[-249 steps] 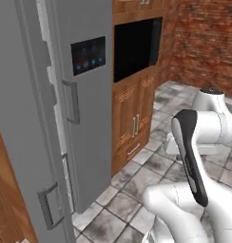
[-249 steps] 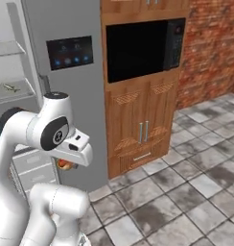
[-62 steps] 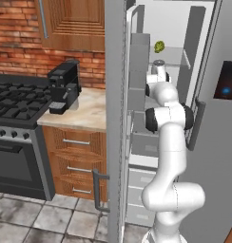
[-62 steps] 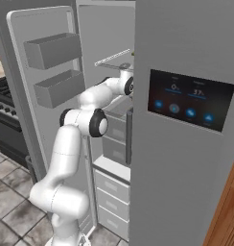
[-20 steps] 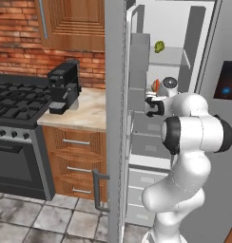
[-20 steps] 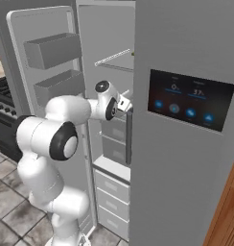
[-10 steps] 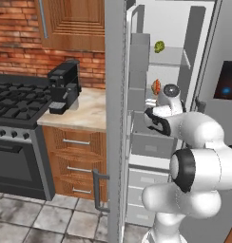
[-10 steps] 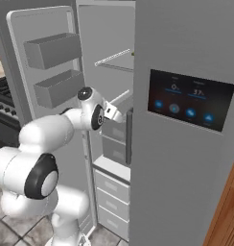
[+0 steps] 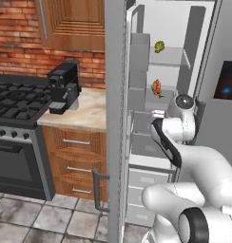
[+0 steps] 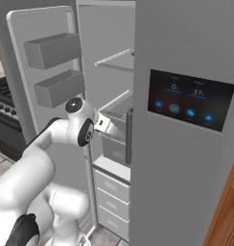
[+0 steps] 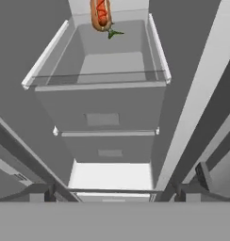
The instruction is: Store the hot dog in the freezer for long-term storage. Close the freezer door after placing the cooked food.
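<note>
hot dog seen lying on shelf inside freezer, so placing judged done. end effector fingers spread apart, nothing held. freezer door seen wide open; closing judged left to do. counted: one hot dog, one green food on upper shelf, two door bins, one coffee machine on tabletop.

Kitchen backdrop: brick, wood, grey tile.
Red brick wall at 10 o'clock in the left base view, wooden wall cabinet at 11 above it. Black stove at 9, beige worktop beside it carrying a black coffee machine. Wooden drawers under the worktop. Grey mottled floor tiles at 7. Even, flat light.
</note>
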